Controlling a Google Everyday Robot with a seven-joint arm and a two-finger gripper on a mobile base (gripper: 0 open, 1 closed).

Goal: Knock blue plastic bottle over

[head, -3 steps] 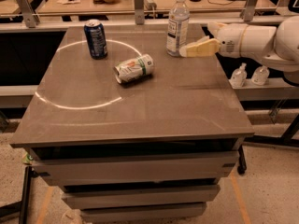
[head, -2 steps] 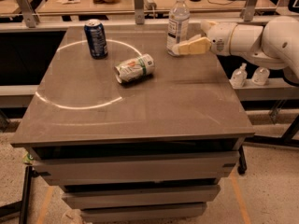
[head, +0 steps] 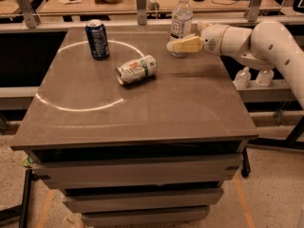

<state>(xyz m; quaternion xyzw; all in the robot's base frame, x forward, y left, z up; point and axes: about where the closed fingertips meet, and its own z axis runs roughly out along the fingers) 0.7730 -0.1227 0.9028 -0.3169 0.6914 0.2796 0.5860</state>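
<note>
The gripper has slid to the left over the back of the table. A second ago it was just at the right side of the bottle, and now it sits across the low part of the bottle, with its tip poking out a little past the bottle's left side. The white arm has come along with it, so more of the arm now hangs over the table's back right corner, and its round end is closer to the bottle than before.
</note>
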